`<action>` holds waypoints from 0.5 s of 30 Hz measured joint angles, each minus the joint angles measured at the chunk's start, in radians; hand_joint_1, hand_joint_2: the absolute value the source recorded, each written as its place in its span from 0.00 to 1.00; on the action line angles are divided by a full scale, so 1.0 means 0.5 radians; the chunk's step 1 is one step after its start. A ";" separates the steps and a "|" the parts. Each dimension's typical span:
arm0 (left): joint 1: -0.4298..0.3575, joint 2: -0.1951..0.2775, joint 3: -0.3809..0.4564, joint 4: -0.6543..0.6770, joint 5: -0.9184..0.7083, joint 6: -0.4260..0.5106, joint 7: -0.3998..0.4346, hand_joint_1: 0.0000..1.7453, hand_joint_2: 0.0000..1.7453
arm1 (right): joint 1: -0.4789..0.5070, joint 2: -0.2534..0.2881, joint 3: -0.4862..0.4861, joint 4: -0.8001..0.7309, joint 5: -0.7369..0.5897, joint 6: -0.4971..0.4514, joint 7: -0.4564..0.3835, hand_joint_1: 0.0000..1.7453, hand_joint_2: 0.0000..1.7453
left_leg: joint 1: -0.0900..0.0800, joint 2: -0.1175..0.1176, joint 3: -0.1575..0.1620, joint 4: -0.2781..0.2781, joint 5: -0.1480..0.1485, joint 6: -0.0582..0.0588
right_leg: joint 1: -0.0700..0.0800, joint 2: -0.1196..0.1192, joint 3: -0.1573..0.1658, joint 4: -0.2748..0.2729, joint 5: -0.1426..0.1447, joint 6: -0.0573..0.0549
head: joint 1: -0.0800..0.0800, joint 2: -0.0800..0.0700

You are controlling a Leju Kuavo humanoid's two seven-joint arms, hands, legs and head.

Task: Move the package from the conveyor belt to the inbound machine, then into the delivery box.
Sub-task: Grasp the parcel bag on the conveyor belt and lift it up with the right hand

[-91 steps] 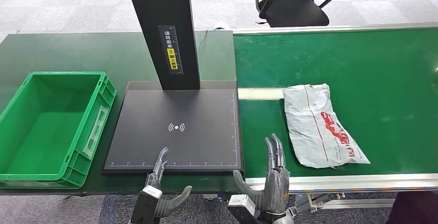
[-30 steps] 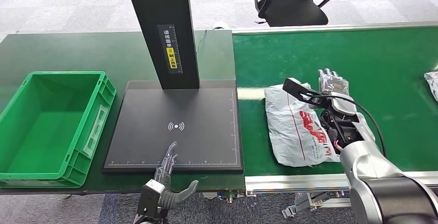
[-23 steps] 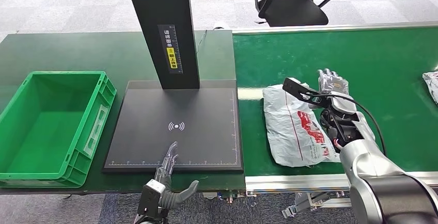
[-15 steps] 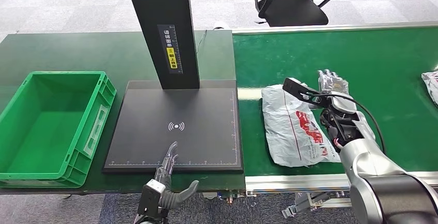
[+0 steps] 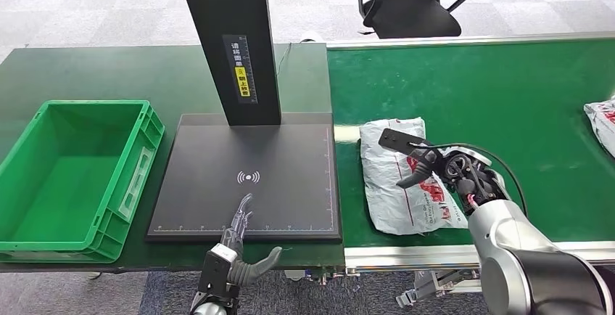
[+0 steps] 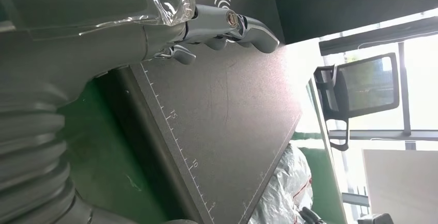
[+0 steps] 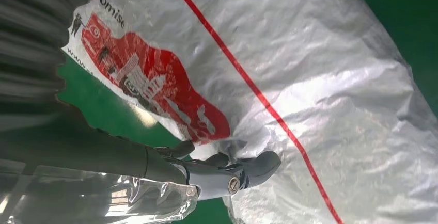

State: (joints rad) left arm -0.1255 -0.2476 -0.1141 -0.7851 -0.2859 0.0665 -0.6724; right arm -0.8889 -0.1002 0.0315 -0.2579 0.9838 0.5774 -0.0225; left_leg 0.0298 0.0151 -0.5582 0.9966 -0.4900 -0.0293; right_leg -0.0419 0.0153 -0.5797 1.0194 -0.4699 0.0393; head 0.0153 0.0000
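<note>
Item: grey poly mailer package (image 5: 395,177), red print, on the green conveyor belt (image 5: 508,97), carried closer to the black inbound machine (image 5: 250,181) than a second ago. Right hand (image 5: 435,170) has turned down onto it, fingers (image 7: 248,170) touching the film, grasp not yet closed. Left hand (image 5: 236,246) waits released. Green delivery box (image 5: 43,235) unfilled

A parcel-sorting station in an office-like hall. A green conveyor belt (image 5: 508,90) runs along the right, with grey courier bags (image 5: 406,177) on it. To its left sits a black scanning platform (image 5: 246,184) with an upright column (image 5: 228,39), then a green plastic crate (image 5: 65,177). A black office chair (image 5: 410,3) stands on grey carpet tiles (image 5: 87,10) at the far side.
</note>
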 joint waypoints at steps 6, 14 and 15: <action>-0.021 0.000 -0.002 0.031 0.015 0.014 -0.001 0.00 1.00 | 0.026 0.051 -0.004 0.010 0.070 0.023 0.108 0.00 1.00 | 0.000 -0.002 0.003 0.000 0.005 0.000 | 0.000 0.000 0.003 0.000 0.002 0.000 | 0.000 0.000; -0.023 0.000 -0.006 0.036 0.021 0.055 0.015 0.00 1.00 | 0.054 0.108 0.084 0.019 0.308 0.018 0.348 0.00 1.00 | 0.000 -0.003 0.006 0.000 0.005 0.000 | 0.000 -0.001 0.006 0.000 0.002 0.000 | 0.000 0.000; -0.023 0.000 -0.006 0.036 0.021 0.057 0.016 0.00 1.00 | 0.056 0.116 0.104 0.019 0.333 0.018 0.368 0.00 1.00 | 0.000 -0.003 0.006 0.000 0.005 0.000 | 0.000 -0.001 0.006 0.000 0.002 0.000 | 0.000 0.000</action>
State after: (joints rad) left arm -0.1370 -0.2476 -0.1170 -0.7671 -0.2754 0.0951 -0.6641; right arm -0.8609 -0.0424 0.0832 -0.2483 1.1505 0.5865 0.1613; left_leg 0.0299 0.0136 -0.5552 0.9965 -0.4874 -0.0295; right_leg -0.0419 0.0149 -0.5768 1.0194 -0.4688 0.0393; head 0.0152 0.0000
